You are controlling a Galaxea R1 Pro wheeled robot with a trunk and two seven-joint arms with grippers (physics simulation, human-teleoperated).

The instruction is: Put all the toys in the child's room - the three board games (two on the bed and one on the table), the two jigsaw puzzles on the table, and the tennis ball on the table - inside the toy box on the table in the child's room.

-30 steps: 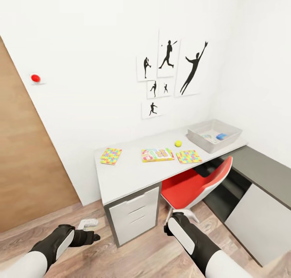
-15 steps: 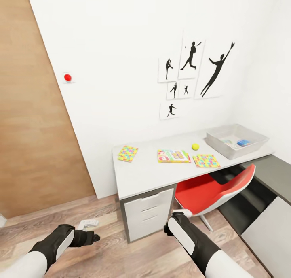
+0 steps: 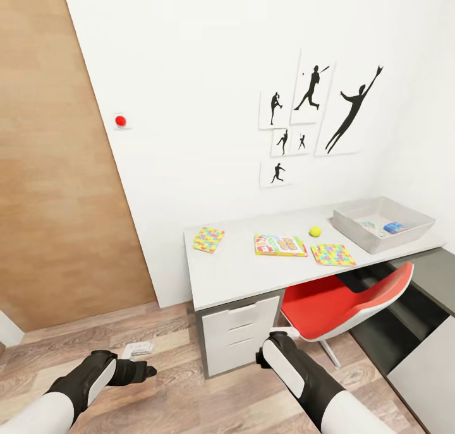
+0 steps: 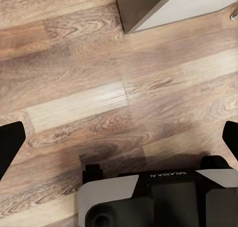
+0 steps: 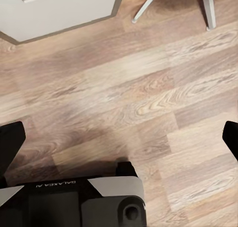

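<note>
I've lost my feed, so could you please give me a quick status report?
Left gripper and right gripper open, empty, over floor. Toy box on table; puzzles, SKIP-BO game, tennis ball outside it. Red chair at desk.

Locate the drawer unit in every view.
Head view: drawers under the table, beside the red chair.
Left wrist view: probably its dark-sided corner, standing on the floor.
Right wrist view: its white front, near the chair legs.
Shared landmark: wood floor.

A child's room is indicated by sports silhouette posters (image 3: 316, 121), a desk (image 3: 253, 273) and jigsaw puzzles (image 3: 208, 239).
</note>
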